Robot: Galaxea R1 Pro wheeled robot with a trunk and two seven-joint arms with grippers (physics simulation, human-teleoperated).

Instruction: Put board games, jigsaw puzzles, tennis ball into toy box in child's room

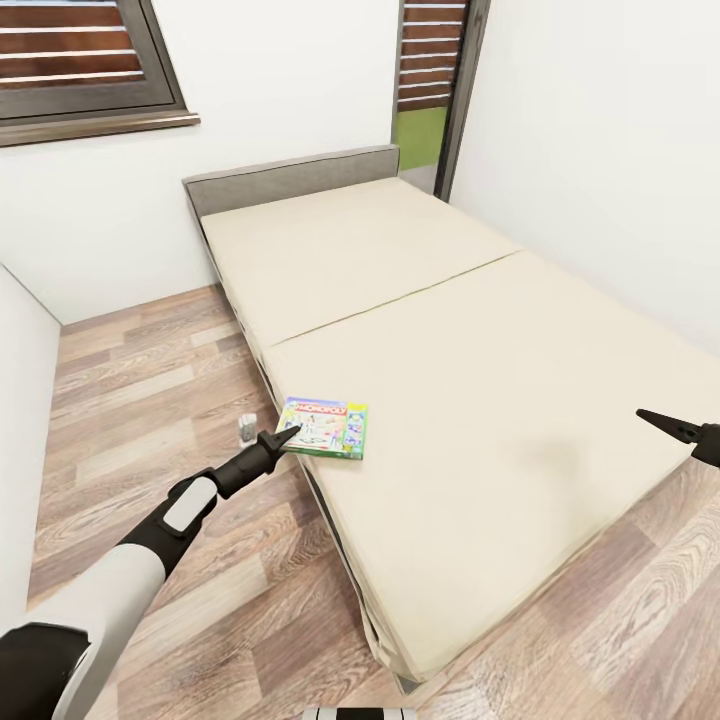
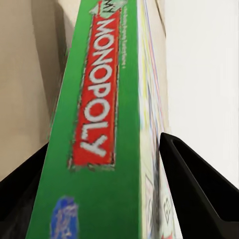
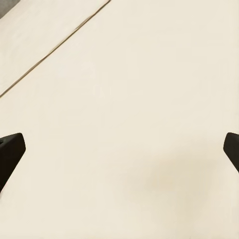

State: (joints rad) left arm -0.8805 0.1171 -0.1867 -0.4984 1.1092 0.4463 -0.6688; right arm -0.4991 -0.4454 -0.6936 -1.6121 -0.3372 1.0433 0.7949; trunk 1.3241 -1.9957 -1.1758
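Observation:
A green Monopoly board game (image 1: 328,427) lies flat on the cream bed (image 1: 480,330), at the mattress edge nearest the floor. My left gripper (image 1: 288,434) is at the box's left edge. In the left wrist view the box's green side (image 2: 99,124) runs between the two black fingers (image 2: 199,189), which press against it on both sides. My right gripper (image 1: 655,418) hovers over the bare mattress at the right, and its fingertips (image 3: 10,149) stand wide apart with nothing between them.
The bed has a grey headboard (image 1: 290,180) against the far wall and a seam across its middle. Wooden floor (image 1: 150,420) lies to its left, with a small grey object (image 1: 246,428) by the bed side. A white wall (image 1: 20,400) stands close at left.

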